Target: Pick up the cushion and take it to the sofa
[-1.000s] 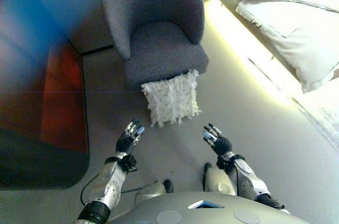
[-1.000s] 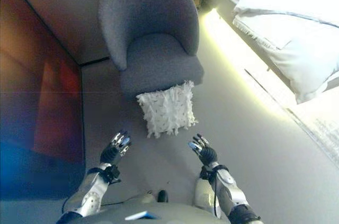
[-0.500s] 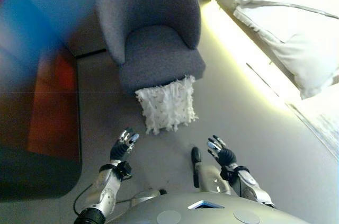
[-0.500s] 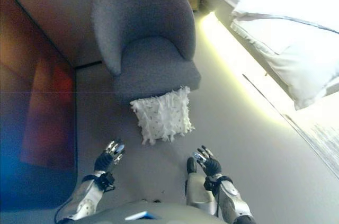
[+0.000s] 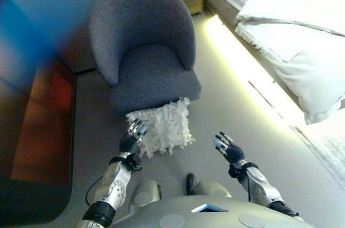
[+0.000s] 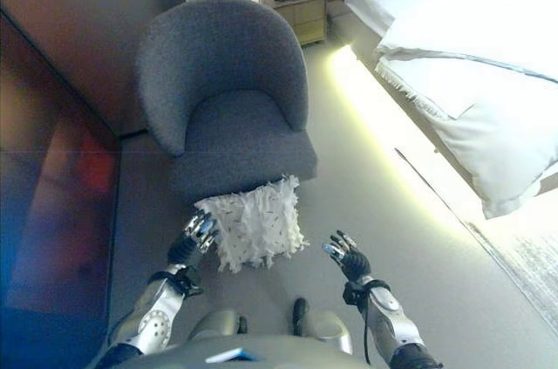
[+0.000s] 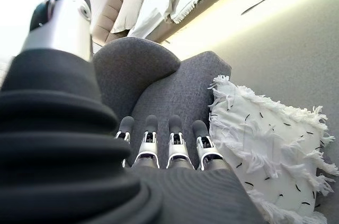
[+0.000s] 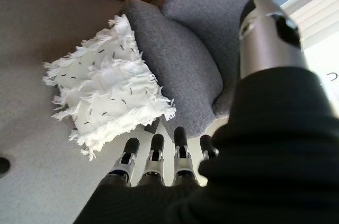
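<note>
- Cushion (image 5: 160,130) leans on the chair (image 5: 145,55), on the floor.
- Left robot hand (image 5: 132,137) at its edge, right robot hand (image 5: 228,150) apart; both released.
- We should clamp both sides evenly, then lift.

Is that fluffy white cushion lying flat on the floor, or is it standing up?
Standing up. The cushion rests on its lower edge on the floor, leaning against the front of the grey armchair; neither hand touches it.
</note>
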Tool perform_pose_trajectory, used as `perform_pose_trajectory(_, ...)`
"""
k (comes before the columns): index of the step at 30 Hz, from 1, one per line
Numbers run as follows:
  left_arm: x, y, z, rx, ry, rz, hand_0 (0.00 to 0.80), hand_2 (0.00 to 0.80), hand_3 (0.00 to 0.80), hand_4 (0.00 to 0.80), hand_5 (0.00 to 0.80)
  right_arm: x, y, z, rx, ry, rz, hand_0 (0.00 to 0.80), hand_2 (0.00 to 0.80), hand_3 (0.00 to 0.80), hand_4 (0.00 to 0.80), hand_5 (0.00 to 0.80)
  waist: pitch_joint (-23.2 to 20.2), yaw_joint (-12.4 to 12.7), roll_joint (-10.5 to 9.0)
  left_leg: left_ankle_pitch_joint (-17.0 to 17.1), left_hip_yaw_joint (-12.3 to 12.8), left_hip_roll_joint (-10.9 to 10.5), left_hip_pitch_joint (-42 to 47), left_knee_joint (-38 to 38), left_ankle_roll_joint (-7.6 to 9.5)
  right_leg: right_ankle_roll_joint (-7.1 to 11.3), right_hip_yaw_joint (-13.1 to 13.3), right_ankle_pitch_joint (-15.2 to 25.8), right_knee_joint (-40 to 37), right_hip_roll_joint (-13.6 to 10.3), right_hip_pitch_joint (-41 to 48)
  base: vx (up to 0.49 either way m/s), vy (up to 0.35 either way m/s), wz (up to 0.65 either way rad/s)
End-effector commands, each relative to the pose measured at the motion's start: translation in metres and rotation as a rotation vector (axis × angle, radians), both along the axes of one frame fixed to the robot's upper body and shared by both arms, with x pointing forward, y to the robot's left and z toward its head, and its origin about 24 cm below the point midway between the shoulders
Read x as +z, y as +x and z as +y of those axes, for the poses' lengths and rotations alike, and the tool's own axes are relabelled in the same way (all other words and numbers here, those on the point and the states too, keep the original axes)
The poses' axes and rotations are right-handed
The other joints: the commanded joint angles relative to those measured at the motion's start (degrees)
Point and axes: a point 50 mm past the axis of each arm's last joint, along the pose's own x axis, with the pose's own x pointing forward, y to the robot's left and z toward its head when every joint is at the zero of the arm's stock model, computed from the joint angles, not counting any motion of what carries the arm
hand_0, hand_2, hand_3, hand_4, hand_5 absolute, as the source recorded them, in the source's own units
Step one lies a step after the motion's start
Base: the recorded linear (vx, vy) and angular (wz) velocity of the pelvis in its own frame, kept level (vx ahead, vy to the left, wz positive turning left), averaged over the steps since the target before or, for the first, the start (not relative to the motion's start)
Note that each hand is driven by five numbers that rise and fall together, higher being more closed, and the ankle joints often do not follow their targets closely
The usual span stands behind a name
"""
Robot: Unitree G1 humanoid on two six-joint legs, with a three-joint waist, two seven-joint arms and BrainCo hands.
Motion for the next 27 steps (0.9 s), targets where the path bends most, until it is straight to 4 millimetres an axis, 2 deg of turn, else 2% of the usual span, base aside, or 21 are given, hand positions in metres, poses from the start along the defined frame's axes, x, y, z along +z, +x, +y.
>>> perform_pose_trajectory(1,0.027,0.019,0.007,0.013,0.001,-0.125,0.000,0.000,0.000,0.000,0.000,0.018,0.008,0.007,-0.002,0.072,-0.110,0.000,0.000,0.000,0.000,0.000,0.9,-0.5,0.07,7.0,-2.2,0.0,3.9,-8.1,2.27,7.51,8.9,1.3,1.4,-2.9,2.6,0.255,0.056,-0.22)
perform_pose_trajectory(6,0.028,0.020,0.009,0.034,-0.013,-0.120,0.000,0.000,0.000,0.000,0.000,0.012,-0.005,0.004,-0.012,0.062,-0.076,0.000,0.000,0.000,0.000,0.000,-0.6,-2.4,1.29,5.5,-0.7,0.6,7.4,-8.7,1.75,7.56,10.1,0.0,2.3,-2.9,2.5,0.214,0.073,-0.18)
perform_pose_trajectory(9,0.026,0.018,0.009,0.059,-0.021,-0.116,0.000,0.000,0.000,0.000,0.000,0.010,-0.007,0.004,-0.001,0.060,-0.068,0.000,0.000,0.000,0.000,0.000,-0.8,-2.4,1.79,4.8,-1.1,0.5,8.5,-11.7,2.06,7.55,10.1,-0.4,2.6,-2.7,2.4,0.186,0.109,0.04)
perform_pose_trajectory(12,0.022,0.009,0.012,0.085,-0.024,-0.107,0.000,0.000,0.000,0.000,0.000,0.013,-0.002,0.005,0.021,0.048,-0.082,0.000,0.000,0.000,0.000,0.000,-0.5,-1.1,2.48,5.4,-3.6,0.6,8.6,-19.8,1.62,7.56,9.5,-1.4,3.2,-2.3,2.0,0.159,0.171,0.08)
perform_pose_trajectory(15,0.017,-0.001,0.016,0.089,-0.015,-0.088,0.000,0.000,0.000,0.000,0.000,0.015,0.001,0.005,0.032,0.041,-0.098,0.000,0.000,0.000,0.000,0.000,0.2,0.7,2.89,8.6,-6.1,1.2,6.0,-22.6,0.43,7.47,8.8,-2.5,3.3,-2.2,2.7,0.172,0.199,0.20)
perform_pose_trajectory(17,0.013,-0.009,0.020,0.098,-0.018,-0.071,0.000,0.000,0.000,0.000,0.000,0.016,0.003,0.004,0.044,0.034,-0.102,0.000,0.000,0.000,0.000,0.000,0.7,1.7,3.00,9.9,-6.9,1.3,3.6,-22.8,-0.05,7.44,8.3,-3.1,3.2,-2.3,3.6,0.204,0.224,0.21)
perform_pose_trajectory(19,0.010,-0.015,0.024,0.099,-0.010,-0.062,0.000,0.000,0.000,0.000,0.000,0.016,0.004,0.004,0.049,0.039,-0.109,0.000,0.000,0.000,0.000,0.000,1.0,2.7,3.08,10.2,-6.3,0.8,1.6,-22.8,-0.02,7.57,7.7,-4.1,3.2,-2.6,5.0,0.248,0.276,0.07)
perform_pose_trajectory(22,0.007,-0.016,0.027,0.107,-0.011,-0.054,0.000,0.000,0.000,0.000,0.000,0.017,0.011,0.010,0.039,0.032,-0.117,0.000,0.000,0.000,0.000,0.000,1.1,3.9,3.22,8.9,-5.8,-1.1,1.1,-20.9,1.19,8.63,5.8,-5.6,6.0,-4.4,5.1,0.265,0.300,0.10)
perform_pose_trajectory(23,0.006,-0.015,0.028,0.112,0.002,-0.045,0.000,0.000,0.000,0.000,0.000,0.018,0.016,0.015,0.031,0.027,-0.115,0.000,0.000,0.000,0.000,0.000,1.1,4.2,2.95,7.1,-5.6,-2.4,1.2,-18.5,2.46,9.59,5.3,-5.4,8.4,-6.1,4.6,0.268,0.296,0.07)
perform_pose_trajectory(25,0.009,-0.012,0.029,0.087,0.033,-0.064,0.000,0.000,0.000,0.000,0.000,0.022,0.022,0.023,0.019,0.072,-0.129,0.000,0.000,0.000,0.000,0.000,1.0,4.7,2.07,4.9,-4.3,-4.4,0.9,-15.2,4.52,11.33,4.5,-2.8,12.3,-8.8,4.3,0.280,0.290,0.01)
perform_pose_trajectory(26,0.009,-0.011,0.029,0.079,0.041,-0.068,0.000,0.000,0.000,0.000,0.000,0.024,0.024,0.027,0.029,0.072,-0.140,0.000,0.000,0.000,0.000,0.000,0.8,5.1,1.77,3.9,-3.8,-5.7,1.2,-14.4,6.09,11.45,3.9,0.8,17.5,-10.8,3.6,0.231,0.249,0.00)
perform_pose_trajectory(27,0.009,-0.011,0.029,0.074,0.045,-0.071,0.000,0.000,0.000,0.000,0.000,0.024,0.023,0.028,0.036,0.066,-0.149,0.000,0.000,0.000,0.000,0.000,0.6,5.2,1.75,3.5,-3.5,-6.5,1.6,-14.3,6.91,11.46,3.8,3.4,20.8,-11.9,2.7,0.267,0.335,0.01)
